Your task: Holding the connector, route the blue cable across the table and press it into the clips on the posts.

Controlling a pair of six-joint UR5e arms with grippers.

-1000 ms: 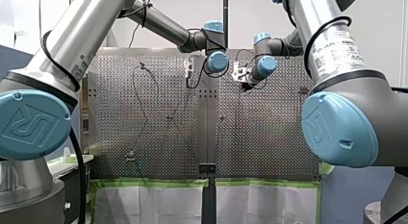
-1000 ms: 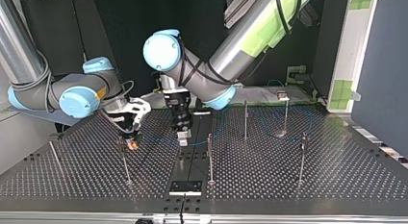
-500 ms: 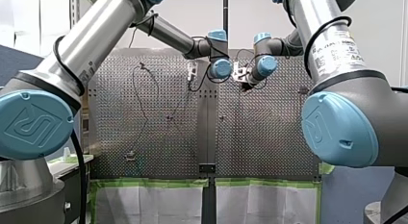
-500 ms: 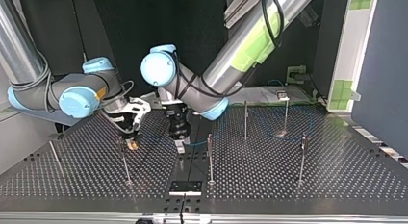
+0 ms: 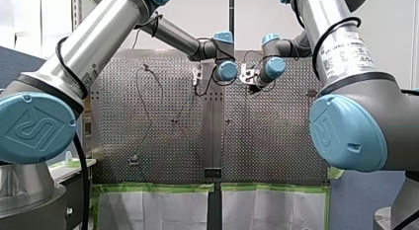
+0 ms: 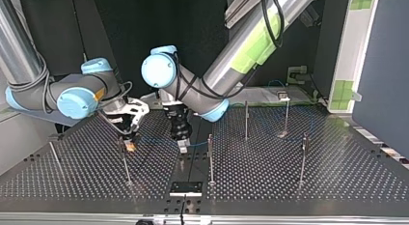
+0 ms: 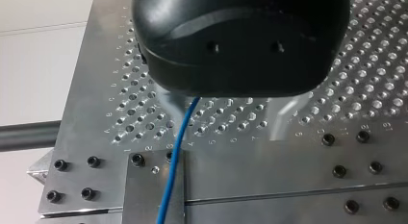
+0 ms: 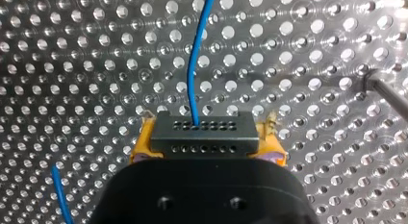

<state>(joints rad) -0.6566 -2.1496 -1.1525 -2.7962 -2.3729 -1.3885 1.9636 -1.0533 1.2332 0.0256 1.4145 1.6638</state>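
Ahead of you stands a plain pale wall (image 5: 252,13). Nearer you lie white sheets (image 5: 158,210) edged with green tape (image 5: 153,187), and a dark blue panel (image 5: 12,59) is at the left.

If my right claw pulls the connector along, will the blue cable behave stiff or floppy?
Probably floppy: the blue cable bends loosely ahead of the connector gripped in my right claw. It looks thin, so it is likely light and easy to drag. It would probably slide freely through my left claw, whose fingers stand apart around it.
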